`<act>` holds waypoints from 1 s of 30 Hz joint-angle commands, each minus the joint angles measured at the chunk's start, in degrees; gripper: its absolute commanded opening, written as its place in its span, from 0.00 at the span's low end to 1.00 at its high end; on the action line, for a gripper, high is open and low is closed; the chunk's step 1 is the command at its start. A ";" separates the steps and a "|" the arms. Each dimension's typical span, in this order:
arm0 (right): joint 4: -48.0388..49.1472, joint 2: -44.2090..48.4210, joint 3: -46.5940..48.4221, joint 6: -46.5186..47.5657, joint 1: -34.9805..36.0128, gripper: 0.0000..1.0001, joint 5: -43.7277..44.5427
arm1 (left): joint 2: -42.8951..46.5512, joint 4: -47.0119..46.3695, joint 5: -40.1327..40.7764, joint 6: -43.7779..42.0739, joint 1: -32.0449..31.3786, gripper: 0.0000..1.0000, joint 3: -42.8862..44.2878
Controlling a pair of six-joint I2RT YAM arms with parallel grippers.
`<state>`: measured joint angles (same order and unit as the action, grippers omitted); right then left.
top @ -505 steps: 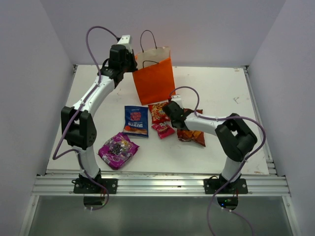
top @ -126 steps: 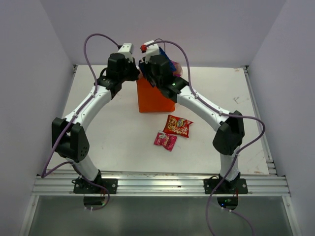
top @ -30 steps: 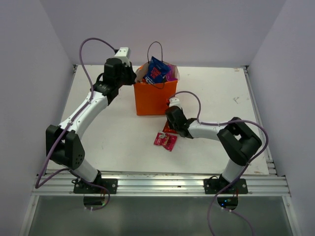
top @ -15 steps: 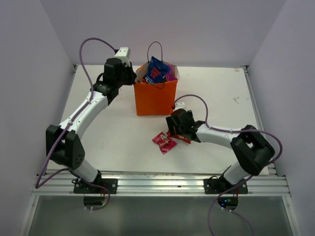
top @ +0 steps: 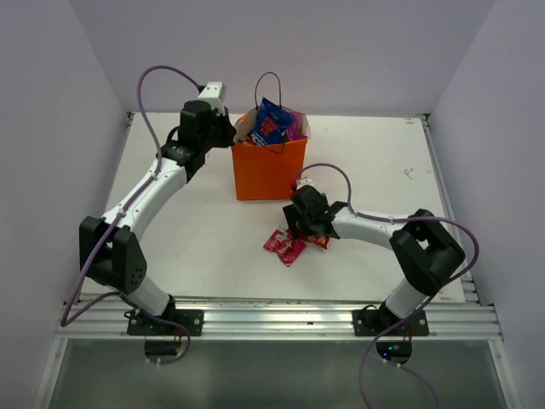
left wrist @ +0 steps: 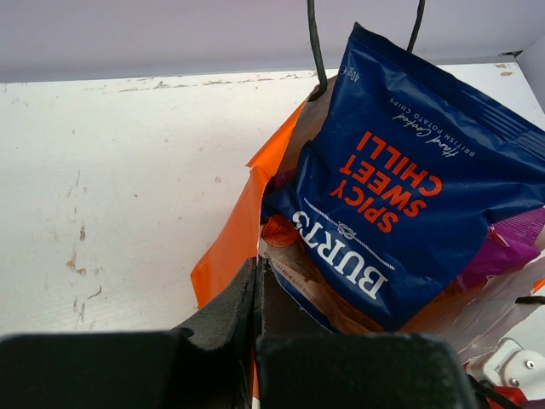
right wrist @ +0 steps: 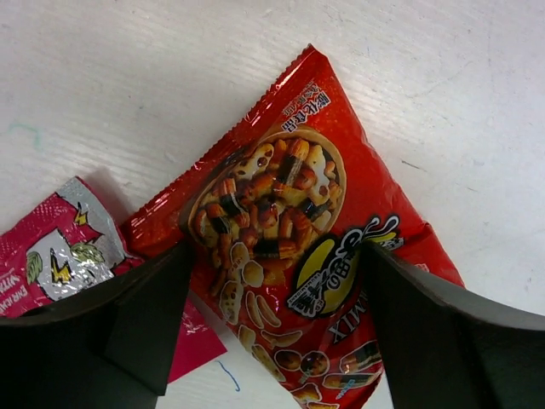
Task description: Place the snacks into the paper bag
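Observation:
The orange paper bag [top: 268, 175] stands upright at the back of the table. A blue bag [top: 271, 123] and a purple bag [top: 295, 129] stick out of its top. My left gripper [left wrist: 258, 266] is shut on the paper bag's near rim [left wrist: 234, 247], beside the blue bag [left wrist: 400, 187]. The red-yellow packet [right wrist: 289, 213] lies flat on the table. My right gripper [right wrist: 277, 256] is open low over it, one finger [right wrist: 145, 315] on each side. The small pink-red packet [right wrist: 60, 256] lies touching its left edge, partly under the left finger.
A brownish packet [left wrist: 341, 302] and the purple bag [left wrist: 511, 247] lie inside the bag under the blue one. Black loop handles [top: 266, 85] rise above the bag. White walls close in the table at the back and on both sides.
My right gripper has shifted and turned over the red-yellow packet and its jaws stand wider. The pink-red packet slid slightly left. The left arm is not moving now.

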<state>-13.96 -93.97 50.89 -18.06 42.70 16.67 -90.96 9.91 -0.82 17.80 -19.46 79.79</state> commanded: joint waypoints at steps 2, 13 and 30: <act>-8.00 -7.96 1.40 -2.59 0.02 0.68 -7.96 | 1.84 -3.14 0.56 -0.93 0.30 0.00 2.21; -20.83 11.30 7.97 -2.43 0.10 0.00 8.71 | 1.31 -2.97 0.56 -1.54 0.30 0.00 3.44; -11.35 -16.55 77.76 11.92 -6.93 0.00 2.68 | 1.92 -3.67 0.56 -0.66 0.30 0.00 2.56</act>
<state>-23.09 -100.57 123.94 -6.28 35.64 27.59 -90.96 9.98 -0.82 17.39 -19.46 79.92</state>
